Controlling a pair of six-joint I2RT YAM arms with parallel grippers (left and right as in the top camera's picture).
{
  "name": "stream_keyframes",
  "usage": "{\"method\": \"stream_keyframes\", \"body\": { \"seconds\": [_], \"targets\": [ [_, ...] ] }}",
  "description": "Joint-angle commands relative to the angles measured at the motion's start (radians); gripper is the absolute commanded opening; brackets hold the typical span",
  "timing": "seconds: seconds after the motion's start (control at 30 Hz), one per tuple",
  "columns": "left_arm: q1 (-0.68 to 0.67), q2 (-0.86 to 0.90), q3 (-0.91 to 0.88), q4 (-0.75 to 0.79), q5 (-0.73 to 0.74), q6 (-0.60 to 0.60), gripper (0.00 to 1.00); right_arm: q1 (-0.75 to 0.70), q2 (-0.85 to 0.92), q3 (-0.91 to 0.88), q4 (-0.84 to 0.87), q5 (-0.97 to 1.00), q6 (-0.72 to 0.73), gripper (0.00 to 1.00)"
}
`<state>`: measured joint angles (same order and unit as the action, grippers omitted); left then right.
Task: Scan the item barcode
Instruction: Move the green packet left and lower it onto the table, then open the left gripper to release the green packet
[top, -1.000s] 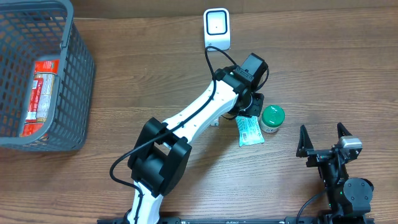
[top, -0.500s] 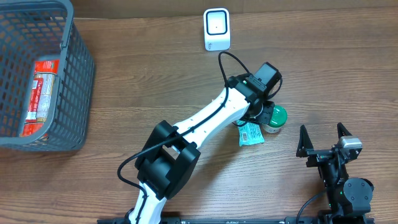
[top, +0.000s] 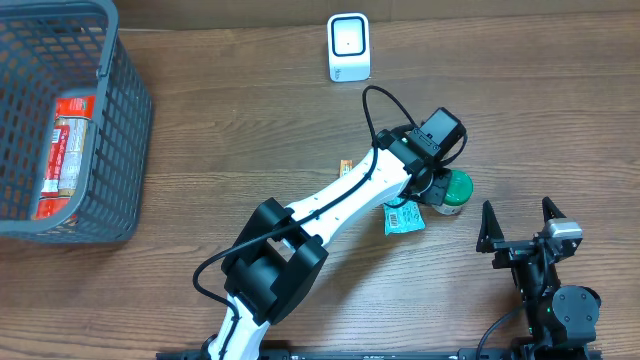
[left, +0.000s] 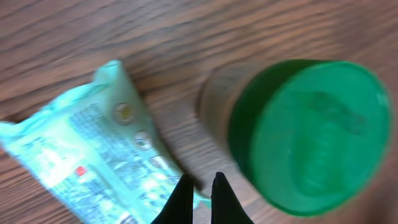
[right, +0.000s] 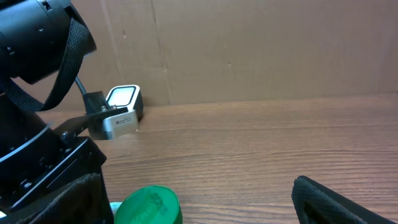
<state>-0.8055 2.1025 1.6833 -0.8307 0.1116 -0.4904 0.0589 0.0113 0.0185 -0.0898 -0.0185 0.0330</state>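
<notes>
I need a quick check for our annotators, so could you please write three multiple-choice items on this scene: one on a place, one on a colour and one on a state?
1. In the overhead view, where is the white scanner?
A) top centre
B) bottom left
C) far right edge

2. What colour is the jar lid?
A) red
B) green
C) blue

3. How does the left gripper stand?
A) wide open
B) shut
C) out of every view

Answers:
1 A: it stands near the top edge, around the middle.
2 B: the lid shows green in all three views.
3 B: the left wrist view shows its fingertips almost together.
</notes>
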Motion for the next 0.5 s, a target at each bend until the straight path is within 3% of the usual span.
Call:
{"method": "stream_keyframes", "body": {
  "seconds": [0.0,0.47],
  "targets": [
    [-0.006,0.018,-0.028,-0.002,-0.099,-0.057,0.04,-0.004,-0.008,-0.011,0.006,0.001,0.0,1.0],
    [0.027,0.018,-0.109,-0.018,-0.171,-0.028,0.04,-0.004,-0.008,-0.011,0.006,0.001,-0.001,1.0]
  ]
}}
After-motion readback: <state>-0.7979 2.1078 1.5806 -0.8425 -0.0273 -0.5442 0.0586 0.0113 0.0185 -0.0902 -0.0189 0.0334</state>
